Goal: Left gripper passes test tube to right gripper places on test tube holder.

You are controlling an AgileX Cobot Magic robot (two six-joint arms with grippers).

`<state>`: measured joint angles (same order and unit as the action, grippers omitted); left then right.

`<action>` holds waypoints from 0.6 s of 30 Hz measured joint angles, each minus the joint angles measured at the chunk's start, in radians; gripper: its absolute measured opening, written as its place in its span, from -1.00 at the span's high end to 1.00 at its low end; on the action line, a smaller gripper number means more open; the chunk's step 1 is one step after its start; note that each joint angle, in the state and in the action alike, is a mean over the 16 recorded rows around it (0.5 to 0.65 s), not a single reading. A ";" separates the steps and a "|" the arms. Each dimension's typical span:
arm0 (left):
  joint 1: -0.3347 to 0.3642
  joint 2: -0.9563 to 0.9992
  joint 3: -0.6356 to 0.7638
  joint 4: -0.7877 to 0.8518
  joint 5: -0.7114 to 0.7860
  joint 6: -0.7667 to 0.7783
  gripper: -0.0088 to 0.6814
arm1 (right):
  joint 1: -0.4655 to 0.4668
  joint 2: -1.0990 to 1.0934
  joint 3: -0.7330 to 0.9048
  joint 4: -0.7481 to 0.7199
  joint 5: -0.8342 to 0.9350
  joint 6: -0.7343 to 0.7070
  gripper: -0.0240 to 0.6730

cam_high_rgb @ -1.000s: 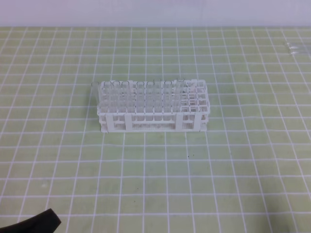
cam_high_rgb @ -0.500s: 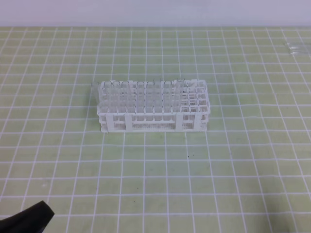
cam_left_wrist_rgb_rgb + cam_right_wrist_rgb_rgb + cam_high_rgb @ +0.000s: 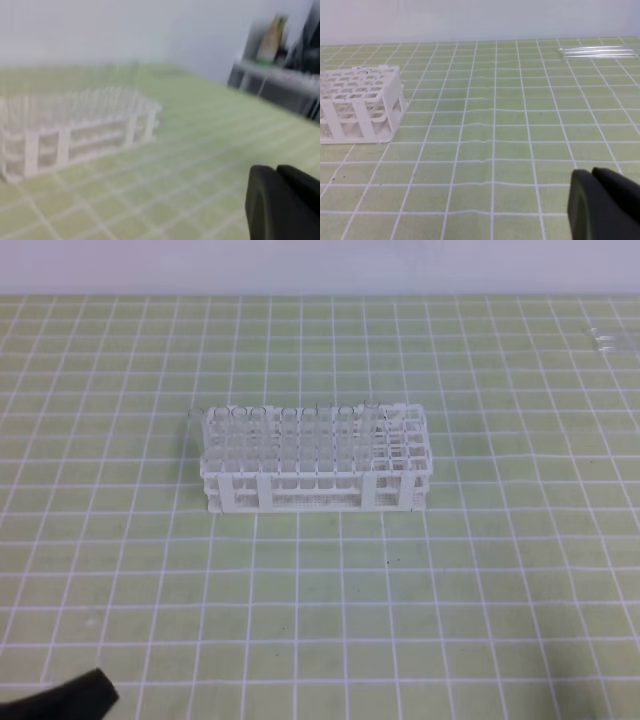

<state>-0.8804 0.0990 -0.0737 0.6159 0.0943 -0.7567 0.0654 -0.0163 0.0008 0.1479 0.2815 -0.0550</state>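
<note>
The white test tube holder (image 3: 315,462) stands mid-table, with several clear tubes upright in its left and middle holes; its right end holes (image 3: 367,82) are bare. A few loose test tubes (image 3: 610,338) lie flat at the far right of the mat, also visible in the right wrist view (image 3: 597,51). The left gripper (image 3: 276,170) hangs low, near the table's front left, its jaws pressed together on nothing, far from the holder (image 3: 75,130). The right gripper (image 3: 592,172) has its jaws together too and holds nothing, well short of the loose tubes.
A green mat with a white grid (image 3: 400,590) covers the table. A black part of the left arm (image 3: 70,702) pokes in at the bottom left corner. Shelving with a bottle (image 3: 272,45) stands beyond the table's far right edge.
The black part at the bottom left corner shifted slightly and now sits a little lower and flatter. The holder and tubes have not moved.
</note>
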 joint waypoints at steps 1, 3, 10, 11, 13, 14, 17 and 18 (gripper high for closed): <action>0.000 0.000 -0.004 -0.118 0.014 0.143 0.97 | 0.000 0.000 0.000 0.000 0.000 0.000 0.94; 0.000 0.000 -0.008 -0.324 0.042 0.387 0.97 | 0.000 0.000 0.000 0.000 0.000 0.000 0.94; 0.027 -0.005 -0.013 -0.719 0.089 0.860 0.97 | 0.000 0.000 0.000 0.000 0.000 0.000 0.94; 0.039 -0.007 -0.013 -0.732 0.089 0.878 0.97 | 0.000 0.000 0.000 0.000 0.000 0.000 0.94; 0.075 -0.009 -0.013 -0.741 0.078 0.889 0.97 | 0.000 0.000 0.000 0.000 0.000 0.000 0.94; 0.096 -0.011 -0.013 -0.743 0.072 0.891 0.97 | 0.000 0.000 0.000 0.000 0.000 0.000 0.94; 0.186 -0.014 -0.014 -0.738 0.049 0.876 0.97 | 0.000 0.000 0.000 0.000 0.000 0.000 0.94; 0.220 -0.016 -0.014 -0.736 0.045 0.872 0.97 | 0.000 0.000 0.000 0.000 0.000 0.000 0.94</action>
<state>-0.6606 0.0835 -0.0873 -0.1198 0.1392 0.1157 0.0654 -0.0163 0.0008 0.1479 0.2815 -0.0550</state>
